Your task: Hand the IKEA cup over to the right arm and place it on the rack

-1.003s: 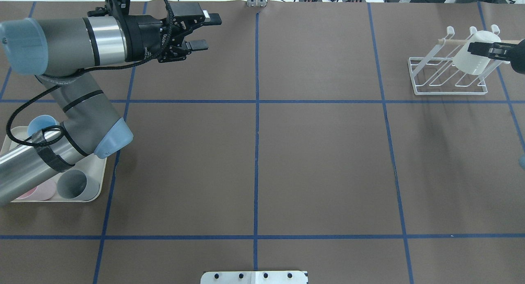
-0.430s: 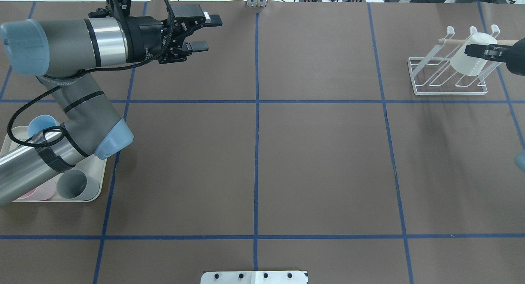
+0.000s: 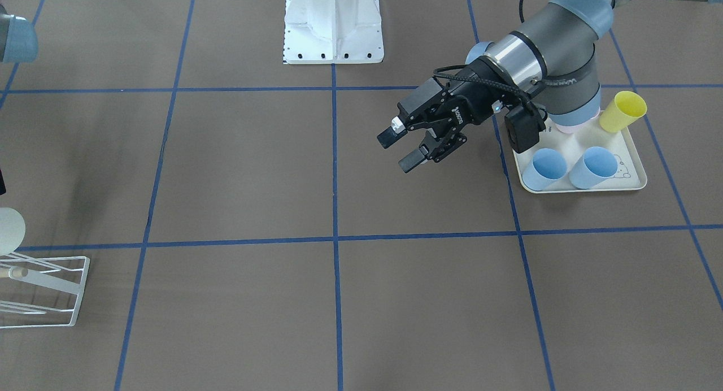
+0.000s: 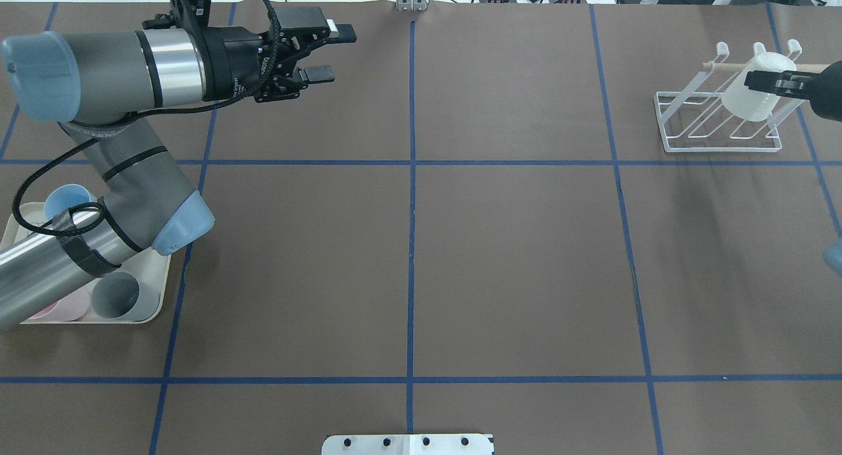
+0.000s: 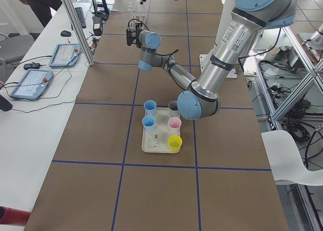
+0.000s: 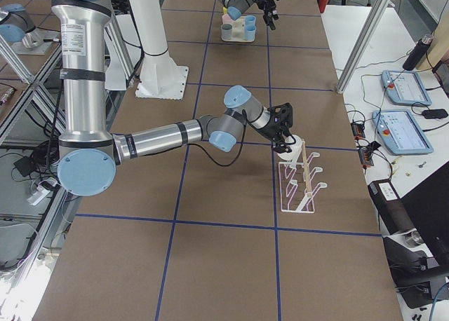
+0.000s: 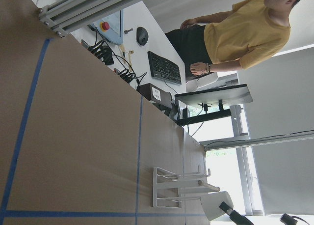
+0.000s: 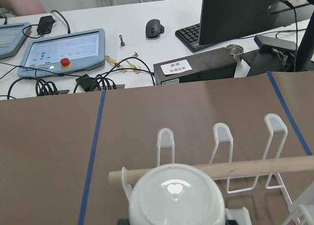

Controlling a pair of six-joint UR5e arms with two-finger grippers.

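The white IKEA cup [image 4: 748, 98] lies tilted over the slanted bars of the white wire rack [image 4: 697, 143] at the far right, its base up by the wooden peg [image 4: 723, 65]. My right gripper [image 4: 779, 81] is shut on the cup from the right. The right wrist view shows the cup's base [image 8: 175, 195] just below the peg [image 8: 235, 168]. In the front-facing view the cup [image 3: 8, 230] and rack [image 3: 51, 292] sit at the left edge. My left gripper [image 4: 332, 50] is open and empty above the middle of the table, also in the front-facing view [image 3: 402, 151].
A cream tray [image 4: 158, 297] by the left arm's elbow holds several cups, among them two blue ones [image 3: 593, 168], a yellow one [image 3: 621, 111], a grey one and a pink one. A white mount [image 3: 333, 24] stands at the robot's base. Blue tape lines grid the brown mat.
The right gripper and the cup have shifted slightly left along the peg, and the gripper is no narrower. The left arm has barely moved.
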